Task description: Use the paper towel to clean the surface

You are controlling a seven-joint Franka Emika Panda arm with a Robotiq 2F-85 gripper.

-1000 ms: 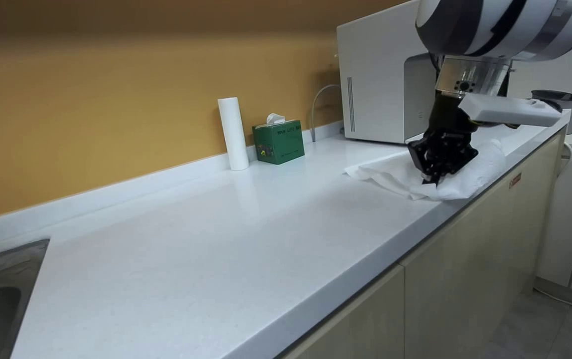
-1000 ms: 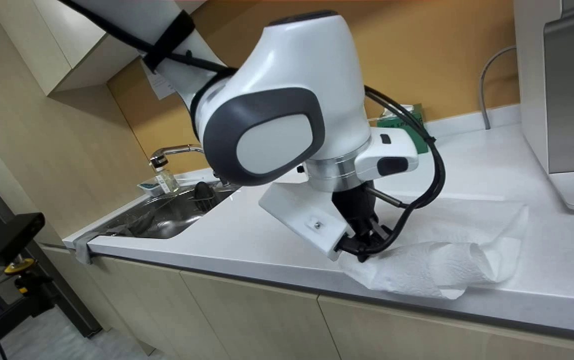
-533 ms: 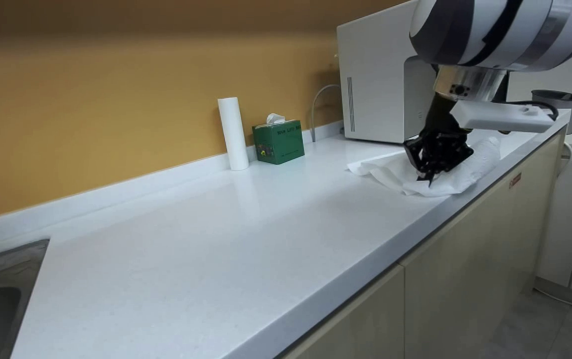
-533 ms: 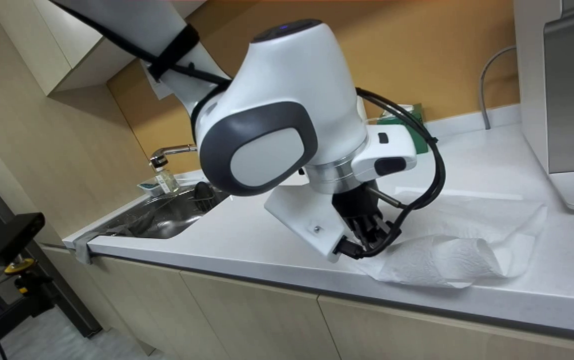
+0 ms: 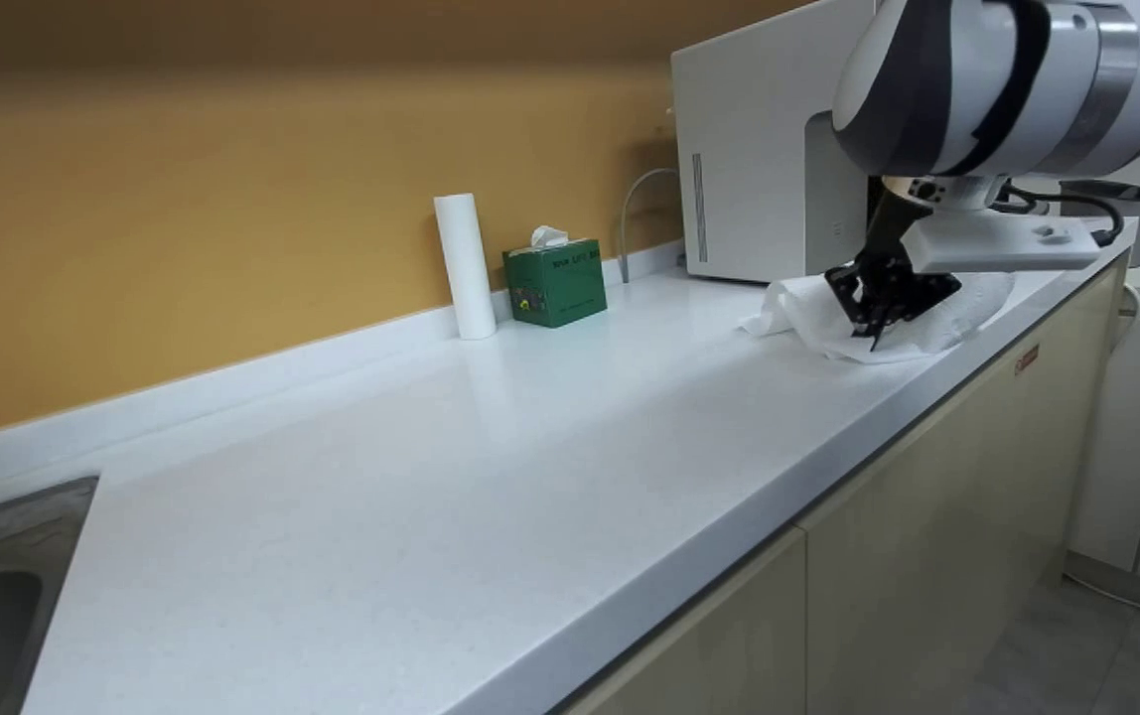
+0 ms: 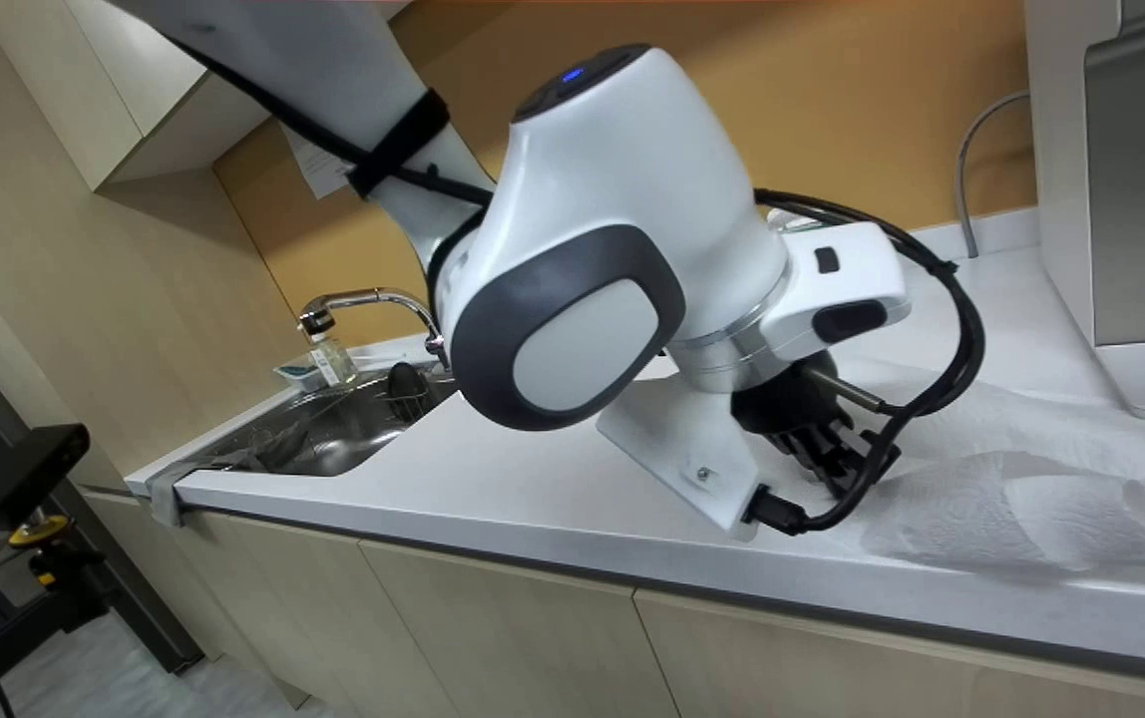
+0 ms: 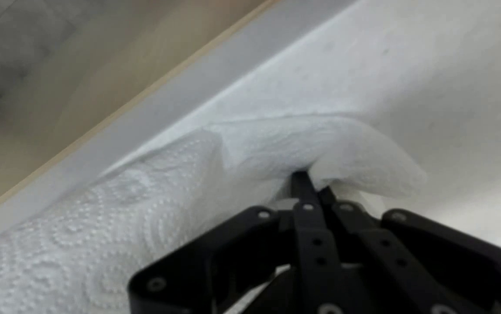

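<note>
The white paper towel point(image 5: 967, 308) lies spread and crumpled on the white countertop point(image 5: 431, 477) near its front edge. It shows in both exterior views, with a loose fold toward the front in an exterior view point(image 6: 1021, 509), and its embossed surface fills the lower left of the wrist view point(image 7: 115, 226). My black gripper point(image 7: 313, 185) points down at the counter with its fingertips together on a pinched fold of the towel. In an exterior view the gripper point(image 5: 873, 333) is low over the counter; in an exterior view the arm and cables partly hide it point(image 6: 832, 459).
A white paper roll point(image 5: 466, 266) and a green tissue box point(image 5: 555, 283) stand along the back wall. A large white appliance point(image 5: 744, 169) stands on the counter beyond the towel. A steel sink point(image 6: 333, 439) is at the counter's other end. The front edge point(image 7: 215, 74) runs close beside the towel.
My gripper has slid along the counter toward the appliance, pulling the towel with it. The towel's edge toward the wall has drawn in and bunched up.
</note>
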